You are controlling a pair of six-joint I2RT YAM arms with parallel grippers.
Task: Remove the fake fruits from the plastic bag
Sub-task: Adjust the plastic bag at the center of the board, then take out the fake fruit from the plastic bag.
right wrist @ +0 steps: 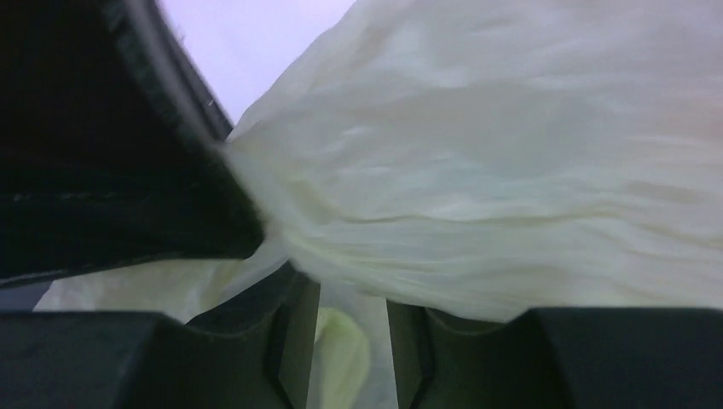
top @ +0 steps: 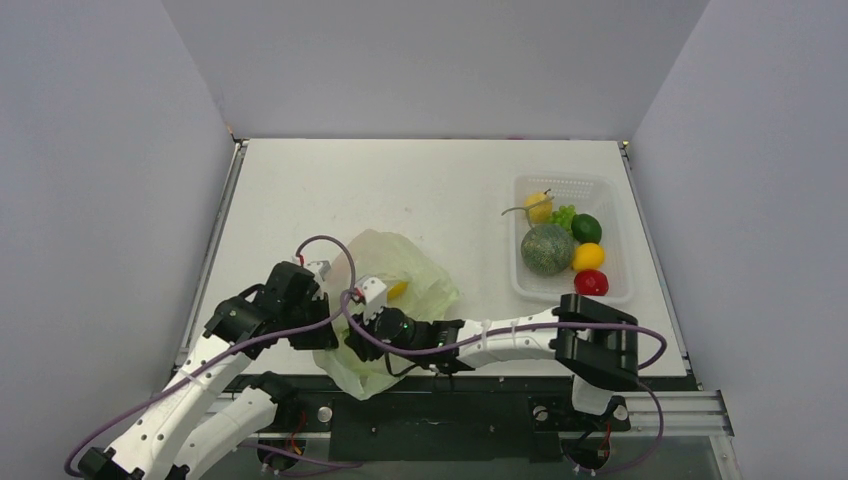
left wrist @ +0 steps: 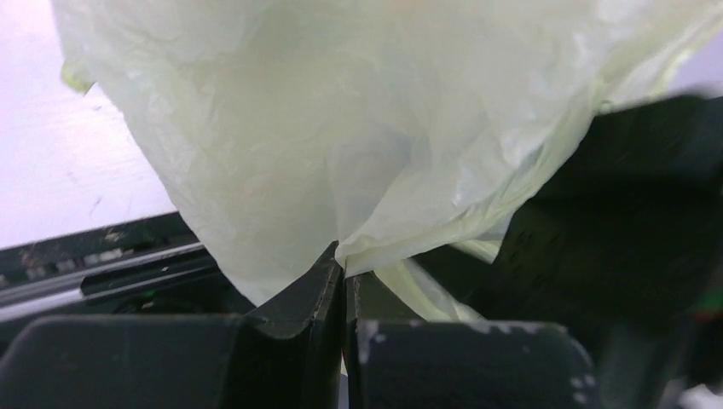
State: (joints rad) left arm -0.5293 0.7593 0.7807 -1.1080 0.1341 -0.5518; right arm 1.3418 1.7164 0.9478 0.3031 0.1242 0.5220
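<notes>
The pale green plastic bag (top: 405,272) lies crumpled at the table's near edge, and a yellow fake fruit (top: 397,290) shows inside it. My left gripper (top: 312,322) is shut on a fold of the bag's film (left wrist: 367,249) at its near left side. My right gripper (top: 362,318) is right beside it. Its jaws stand a narrow gap apart with nothing gripped between them, the bag's film (right wrist: 354,341) showing beyond the gap. The bag (right wrist: 511,187) fills most of the right wrist view. Other fruits in the bag are hidden.
A white mesh basket (top: 600,190) stands at the right. It holds a mottled green melon (top: 547,249), a stemmed yellow pear (top: 538,207), green grapes (top: 565,214), and green (top: 587,228), yellow-orange (top: 588,256) and red (top: 591,282) fruits. The table's front rail (left wrist: 94,264) is close under the bag.
</notes>
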